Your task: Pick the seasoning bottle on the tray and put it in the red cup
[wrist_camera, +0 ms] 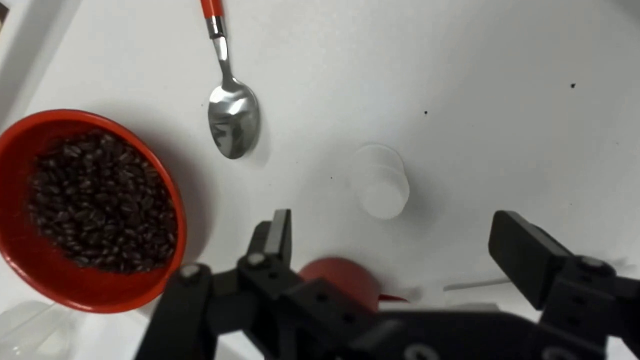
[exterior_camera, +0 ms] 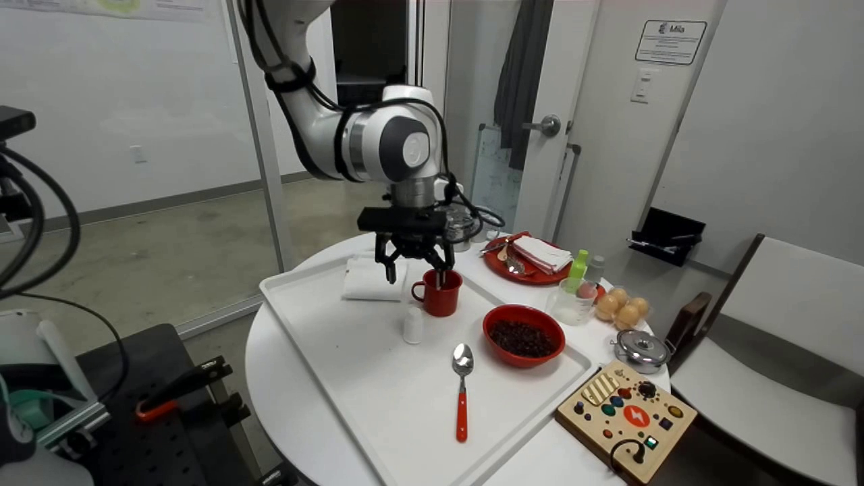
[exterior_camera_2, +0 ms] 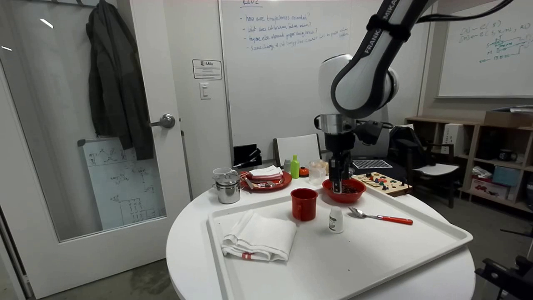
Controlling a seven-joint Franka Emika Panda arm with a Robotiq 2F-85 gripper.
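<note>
In an exterior view, gripper (exterior_camera: 415,275) hangs over the tray (exterior_camera: 378,378), jaws spread apart; seasoning bottle (exterior_camera: 413,325) upright on tray below it, w/ red cup (exterior_camera: 442,298) just beside bottle. In an exterior view, red bowl (exterior_camera_2: 352,198) shows behind gripper, spoon (exterior_camera_2: 384,217) nr bowl, folded white cloth (exterior_camera_2: 262,236) on cup's side of gripper. Wrist view: jaws wide apart, bottle approx in line w/ gap btwn tips; cup partly hidden under gripper; dark beans (wrist_camera: 102,205) in bowl, outside one jaw.

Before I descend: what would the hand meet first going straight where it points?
Most likely the seasoning bottle: it shows below the hand in both exterior views and ahead of its open jaws in the wrist view. Depth is unclear; the hand could graze the red cup.
</note>
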